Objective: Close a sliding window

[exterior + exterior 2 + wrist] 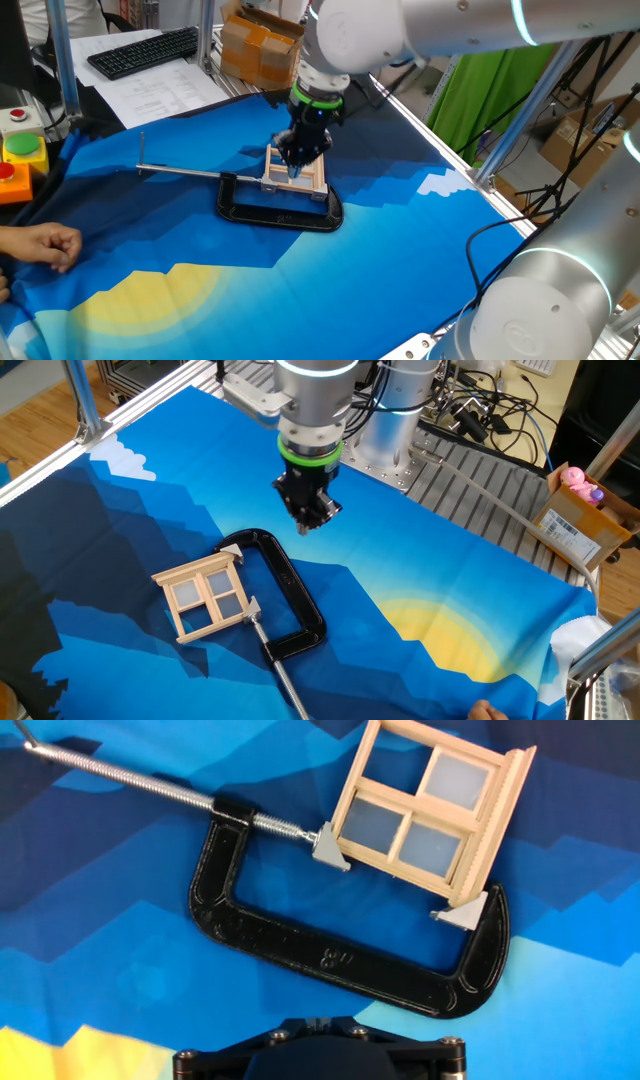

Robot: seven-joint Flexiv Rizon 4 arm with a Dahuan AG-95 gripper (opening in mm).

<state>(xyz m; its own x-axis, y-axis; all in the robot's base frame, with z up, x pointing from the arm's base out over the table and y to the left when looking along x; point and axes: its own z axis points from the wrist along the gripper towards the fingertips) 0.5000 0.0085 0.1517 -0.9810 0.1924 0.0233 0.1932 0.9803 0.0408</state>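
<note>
Fingers: pressed together. The gripper [311, 518] is dark and its fingers taper to one small tip in one fixed view, & the hand view shows the tips touching at the bottom edge. It holds nothing. It hangs in the air above the cloth, a bit up from the clamp.

The window [430, 812] is small, pale wood, w/ a cross of bars, three milky panes & one empty opening. It lies flat on the cloth, tilted a bit. It sits between the two ends of the clamp [330, 955]. One grey pad touches its left lower corner, the other grey pad is at its lower right corner.

In the other fixed view the window [205, 596] is left of the clamp [290, 600], inside its curve.

The clamp is black & shaped like a C. A long metal rod [130, 778] w/ screw thread sticks out of it to the upper left.

The cloth [420, 560] is blue w/ a yellow patch & covers the table.

A hand [42, 245] rests on the cloth edge, well apart from the window. A keyboard [145, 51] & red and green buttons [20, 160] are far back.
</note>
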